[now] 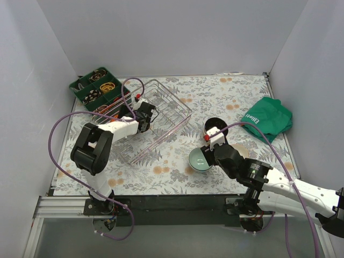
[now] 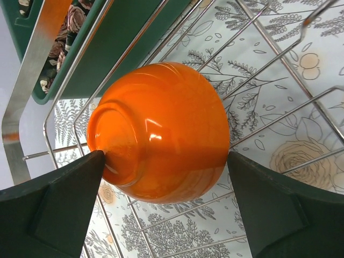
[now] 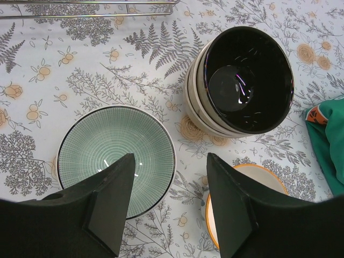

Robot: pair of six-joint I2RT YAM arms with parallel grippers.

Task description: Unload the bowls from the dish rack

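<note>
The dish rack (image 1: 166, 107) is a silver wire basket standing at the left of the table. An orange bowl (image 2: 161, 129) lies tilted on its side on the rack's wires. My left gripper (image 2: 166, 161) is open wide and straddles this bowl; its left fingertip (image 2: 94, 161) touches the bowl's foot, and the right one sits just beside the wall. My right gripper (image 3: 169, 199) is open and empty above the table. It hangs between a green ribbed bowl (image 3: 115, 145) and a white bowl with an orange rim (image 3: 269, 177). A black-lined bowl stack (image 3: 244, 75) stands beyond them.
A green compartment tray (image 1: 97, 88) of small items sits at the back left, close against the rack. A crumpled green cloth (image 1: 269, 115) lies at the right. White walls close in the table on three sides.
</note>
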